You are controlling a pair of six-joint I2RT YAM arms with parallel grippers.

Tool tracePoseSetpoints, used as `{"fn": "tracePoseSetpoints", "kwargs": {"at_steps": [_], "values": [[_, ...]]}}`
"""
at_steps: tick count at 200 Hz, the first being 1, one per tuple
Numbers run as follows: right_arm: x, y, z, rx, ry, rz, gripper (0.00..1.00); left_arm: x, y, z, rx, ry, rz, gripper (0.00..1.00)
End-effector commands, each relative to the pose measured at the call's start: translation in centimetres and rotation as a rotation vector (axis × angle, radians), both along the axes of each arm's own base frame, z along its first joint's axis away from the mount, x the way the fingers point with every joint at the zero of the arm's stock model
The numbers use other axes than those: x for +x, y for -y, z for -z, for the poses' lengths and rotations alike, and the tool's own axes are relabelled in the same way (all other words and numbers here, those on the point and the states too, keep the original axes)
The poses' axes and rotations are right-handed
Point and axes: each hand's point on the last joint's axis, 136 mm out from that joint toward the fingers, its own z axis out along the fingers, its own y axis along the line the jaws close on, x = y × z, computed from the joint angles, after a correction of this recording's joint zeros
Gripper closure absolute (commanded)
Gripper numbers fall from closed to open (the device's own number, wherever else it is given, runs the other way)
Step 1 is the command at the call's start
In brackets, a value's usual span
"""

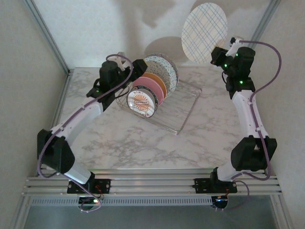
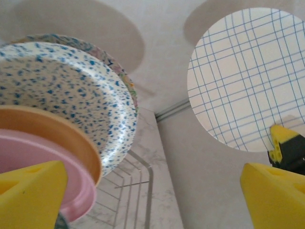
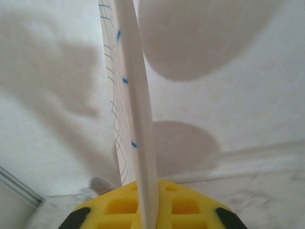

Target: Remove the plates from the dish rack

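The wire dish rack (image 1: 183,107) stands mid-table. Upright in it, front to back, are a white plate with an orange emblem (image 1: 142,102), a pink plate (image 1: 153,88), an orange plate (image 1: 161,80) and a blue-speckled plate (image 1: 166,69). My left gripper (image 1: 136,69) is open beside their left rims. In the left wrist view the gripper (image 2: 152,202) has nothing between its fingers, with the pink plate (image 2: 33,160), orange plate (image 2: 52,126) and speckled plate (image 2: 71,88) just ahead on the left. My right gripper (image 1: 228,47) is shut on the lower rim of a white blue-checked plate (image 1: 205,32), held high. That plate (image 3: 136,95) shows edge-on between the yellow pads (image 3: 190,205).
The rack's right half (image 1: 186,95) has bare wires. Marble tabletop (image 1: 143,143) lies open in front of the rack. Walls and metal frame posts (image 1: 47,38) close in the left, back and right sides. A rack corner wire (image 2: 150,183) shows below the left gripper.
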Motion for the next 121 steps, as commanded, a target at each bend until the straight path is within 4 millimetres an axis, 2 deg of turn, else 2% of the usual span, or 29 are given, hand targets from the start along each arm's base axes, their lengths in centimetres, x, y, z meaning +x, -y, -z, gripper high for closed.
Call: {"fn": "tracePoseSetpoints", "kwargs": {"at_steps": [1,21,66,90,121], "values": [[-1.7,-1.9,-0.8,0.32,-0.114,-0.054,1.0,0.3,3.1,-1.6,-0.122,-0.052,0.09,0.08],[-2.4,-4.6,-0.1,0.425,-0.213,-0.13,1.0,0.9,4.8,-2.1,-0.209,-0.078,0.139,0.12],[-3.0,-10.0,1.0,0.57,-0.349,-0.259,1.0,2.5,7.3,-1.3,-0.337,-0.153,0.223,0.23],[-2.9,-11.9,1.2,0.606,-0.39,-0.308,1.0,2.9,7.9,-0.3,-0.379,-0.185,0.26,0.39],[-2.7,-13.8,1.9,0.622,-0.47,-0.375,1.0,3.3,7.6,0.7,-0.384,-0.205,0.25,0.6]]}}
